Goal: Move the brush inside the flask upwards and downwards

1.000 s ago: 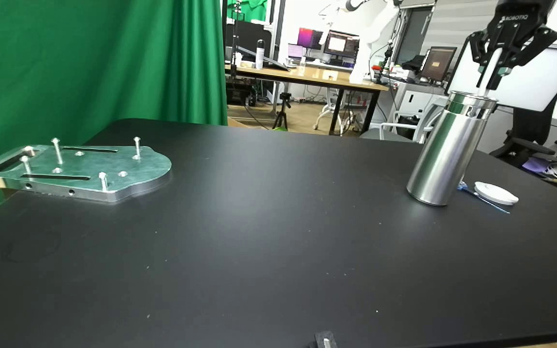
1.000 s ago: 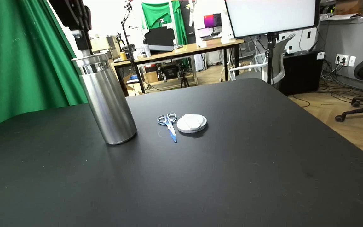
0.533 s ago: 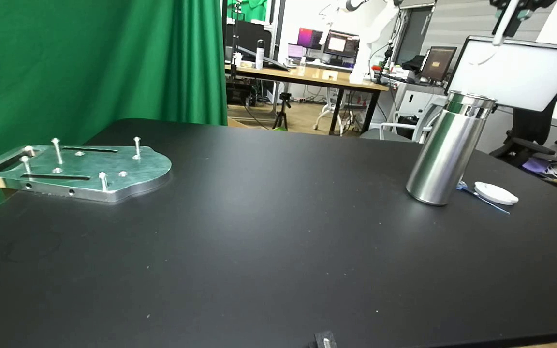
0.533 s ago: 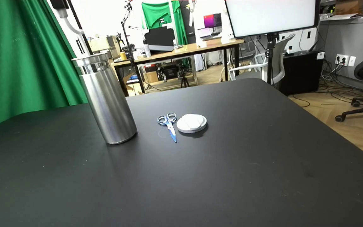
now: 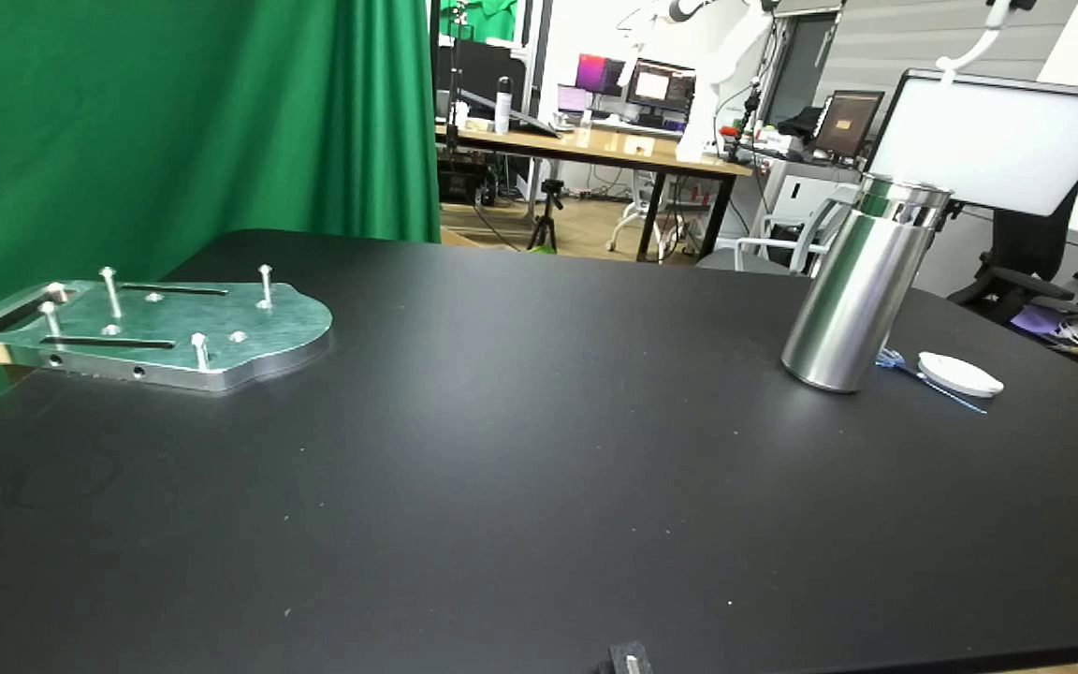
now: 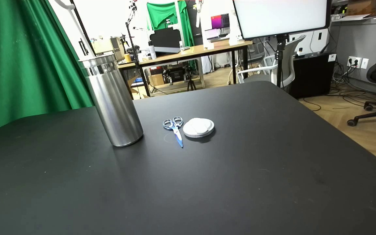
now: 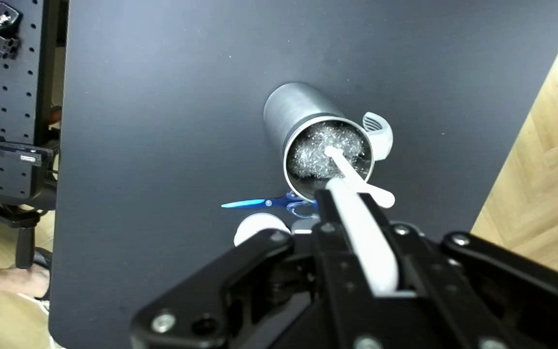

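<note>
The flask (image 5: 862,290), a tall silver cylinder, stands on the black table and leans in both exterior views (image 6: 114,107). Its open mouth faces up in the wrist view (image 7: 298,104). My gripper (image 7: 344,193) is shut on the thick white handle of the brush (image 7: 364,237). The brush has a curved neck (image 5: 969,49) and a thin pale rod (image 6: 78,29) that goes down into the flask's mouth. A glittering mass shows inside the mouth; I cannot tell whether it is bristles. The gripper is above the flask, mostly out of the exterior views.
Blue scissors (image 6: 176,132) and a round white lid (image 6: 198,128) lie on the table beside the flask. A greenish metal plate with pegs (image 5: 146,332) lies far from the flask. A pale ridged part (image 7: 379,138) shows beside the flask's rim. A monitor (image 5: 997,140) stands behind.
My gripper has risen with the brush, and more of the handle, neck and rod shows above the flask. The flask has shifted slightly over the last half second. Scissors and lid are unmoved.
</note>
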